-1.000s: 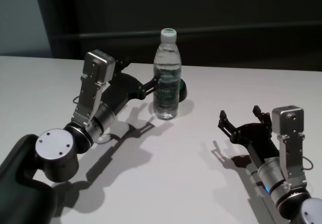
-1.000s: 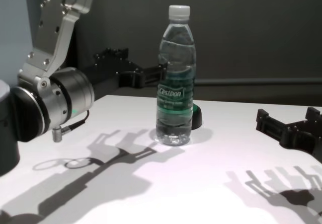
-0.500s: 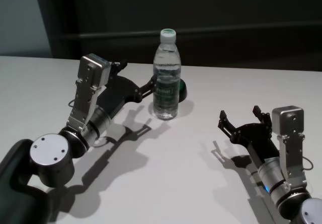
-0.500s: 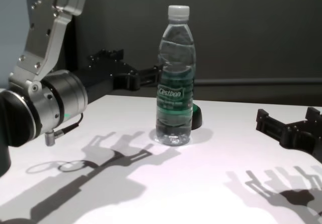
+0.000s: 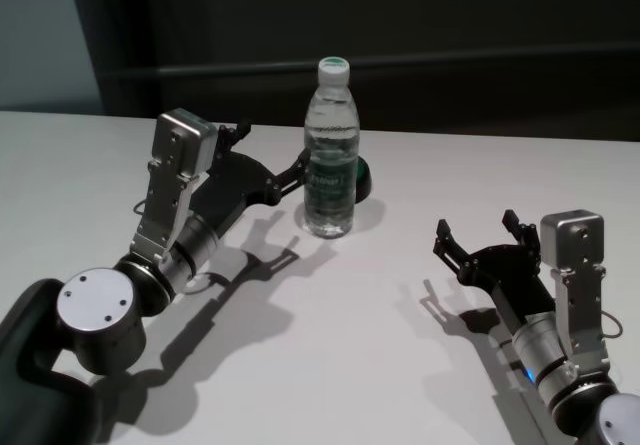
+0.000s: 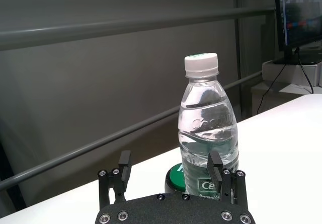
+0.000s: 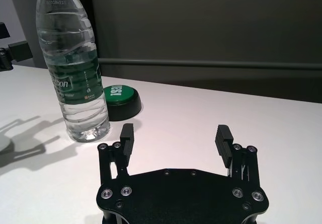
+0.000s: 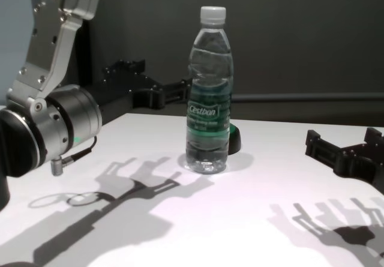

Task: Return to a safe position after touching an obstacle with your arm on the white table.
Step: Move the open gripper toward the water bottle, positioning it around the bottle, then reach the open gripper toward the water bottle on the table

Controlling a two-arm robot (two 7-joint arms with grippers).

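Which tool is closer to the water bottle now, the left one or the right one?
The left. The left tool is open right beside the water bottle, on its left. The right tool is open and well apart, nearer the robot on the right of the white table.

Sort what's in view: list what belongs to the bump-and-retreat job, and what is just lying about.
Part of the job:
- water bottle, upright
- white table
- left tool, open, beside the bottle

Just lying about:
- green button behind the bottle
- right tool, open, parked apart from the bottle
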